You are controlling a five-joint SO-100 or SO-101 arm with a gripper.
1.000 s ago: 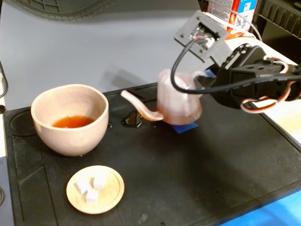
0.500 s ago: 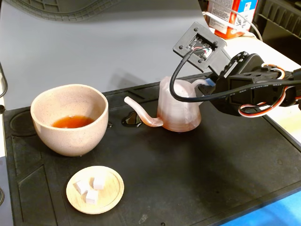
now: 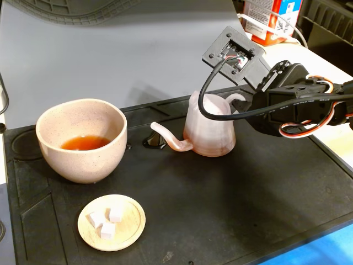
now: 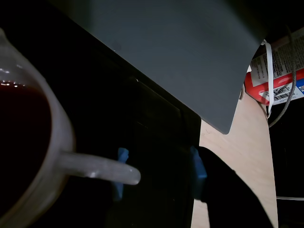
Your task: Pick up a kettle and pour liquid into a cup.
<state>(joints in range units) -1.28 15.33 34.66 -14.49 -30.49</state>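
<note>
Since the kettle [image 3: 210, 131] stands upright on the black mat [image 3: 231, 210], spout toward the cup [image 3: 81, 139], its thin plastic looks light and slippery; the white loop handle [image 4: 97, 168] seems the best hold. The fingers [image 4: 158, 173] sit spread, gripping nothing.

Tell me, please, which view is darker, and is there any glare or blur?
The wrist view is much darker: the mat is nearly black and the kettle looms close and soft-edged. The fixed view is evenly lit and sharp, with small glints on the spilled puddle.
</note>
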